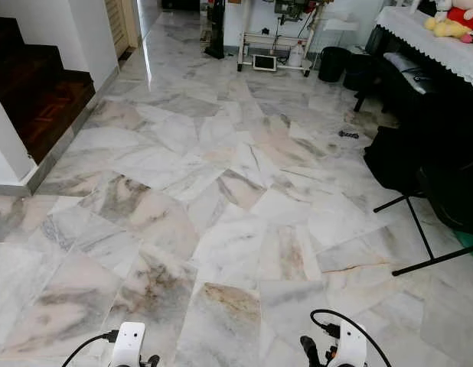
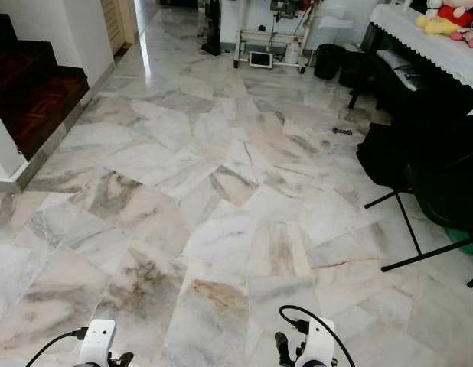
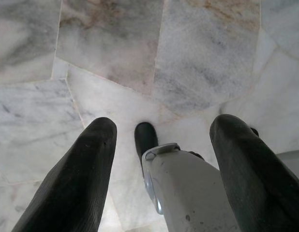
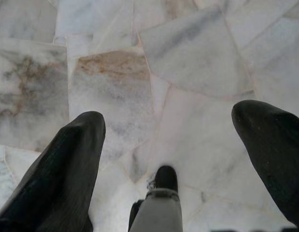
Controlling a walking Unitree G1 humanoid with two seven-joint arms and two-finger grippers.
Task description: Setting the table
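While both arms hang low at the near edge of the floor [image 1: 221, 229], the two grippers point down at a slant at the marble. The left gripper [image 3: 161, 145] has its two black fingers [image 3: 86, 174] spread wide apart with nothing between them but pale tile, and a silver leg [image 3: 188, 193] with a dark foot shows beyond them. The right gripper [image 4: 173, 140] likewise holds its two fingers well apart and empty over the floor. From the head views, two white wrist housings with black cables sit at the bottom edge, one left [image 1: 128, 344] and one right [image 1: 350, 344]. The floor is laid in irregular slabs of white, grey and tan-veined marble and runs to the far wall. At the left edge, dark wooden stairs [image 1: 34, 84] rise beside a white wall. Along the right edge stands a black piece of furniture under a white lace cloth [image 1: 435, 38], with two soft toys [image 1: 455, 21] on top, one yellow and one red. Two black bins [image 1: 345, 65] stand near the far right corner. A white wheeled rack [image 1: 271, 38] stands against the far wall. A black stand [image 1: 420, 229] with thin legs spreads over the floor at the right. I see no table setting or tableware in these views.
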